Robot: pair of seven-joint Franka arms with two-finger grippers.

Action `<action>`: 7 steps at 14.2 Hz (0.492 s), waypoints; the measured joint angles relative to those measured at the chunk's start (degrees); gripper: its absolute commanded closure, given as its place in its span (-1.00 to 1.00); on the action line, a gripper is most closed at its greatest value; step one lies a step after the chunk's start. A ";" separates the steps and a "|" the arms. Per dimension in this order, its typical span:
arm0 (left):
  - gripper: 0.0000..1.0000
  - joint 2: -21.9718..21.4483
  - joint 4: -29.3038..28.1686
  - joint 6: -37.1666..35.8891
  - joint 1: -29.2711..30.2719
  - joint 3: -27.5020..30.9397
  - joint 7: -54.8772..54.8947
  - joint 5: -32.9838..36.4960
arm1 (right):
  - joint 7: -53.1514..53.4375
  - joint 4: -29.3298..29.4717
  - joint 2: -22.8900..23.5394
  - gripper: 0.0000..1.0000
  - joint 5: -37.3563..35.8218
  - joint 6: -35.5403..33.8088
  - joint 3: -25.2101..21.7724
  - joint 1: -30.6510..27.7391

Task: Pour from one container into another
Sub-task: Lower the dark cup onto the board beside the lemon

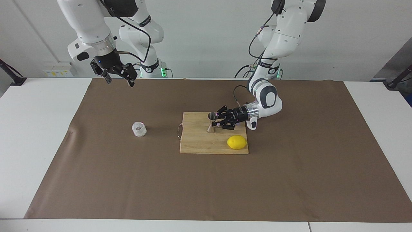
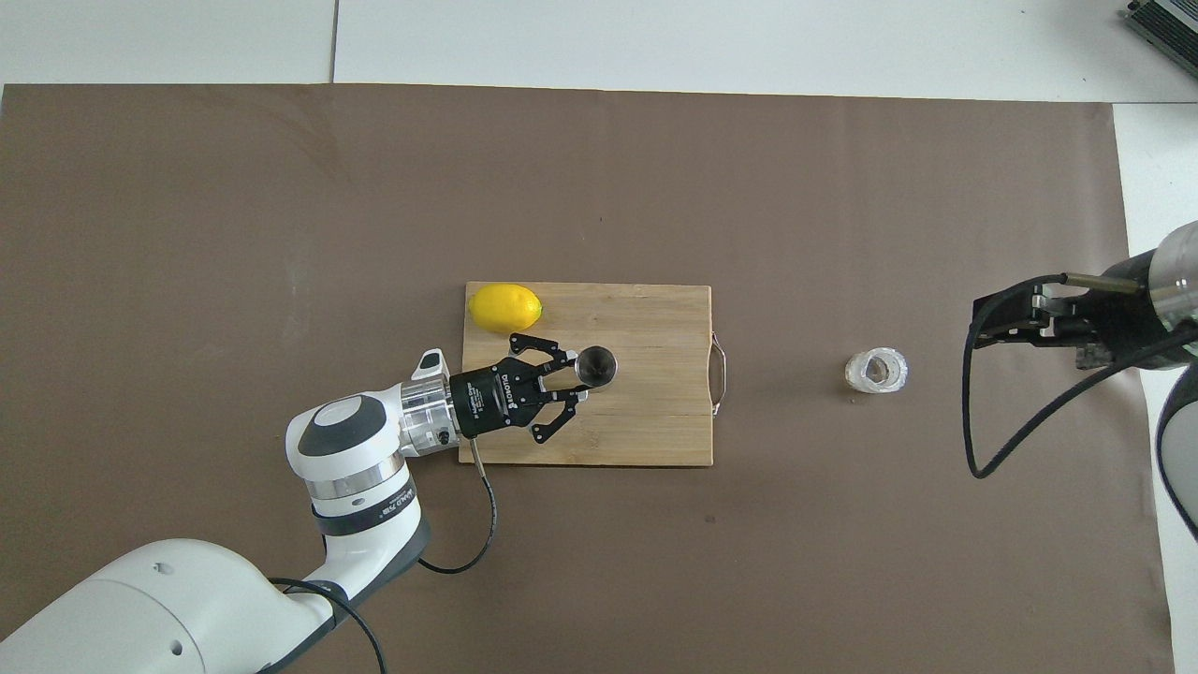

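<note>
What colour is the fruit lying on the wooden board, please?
The lemon is bright yellow, clearest in the overhead view.

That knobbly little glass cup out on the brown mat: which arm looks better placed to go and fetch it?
The right arm. Its hand hangs open and free at the small knobbly whitish glass cup's end of the table. The left hand is shut on the shiny steel hourglass jigger on the wooden cutting board.

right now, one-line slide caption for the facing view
Left gripper shut on steel jigger atop cutting board; right gripper waits open.

One high camera faces the robots, one looks steeply down; both share the table (image 1: 370, 106).
</note>
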 measured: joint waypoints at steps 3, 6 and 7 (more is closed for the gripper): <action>0.67 0.02 -0.01 0.00 0.00 0.02 0.14 0.00 | 0.00 0.00 0.00 -1.00 0.00 0.00 0.00 0.00; 0.57 0.07 -0.03 0.02 0.00 0.02 0.31 -0.01 | 0.00 0.00 0.00 -1.00 0.00 0.00 0.00 0.00; 0.46 0.08 -0.03 0.02 0.00 0.03 0.32 -0.01 | 0.00 0.00 0.00 -1.00 0.00 0.00 0.00 0.00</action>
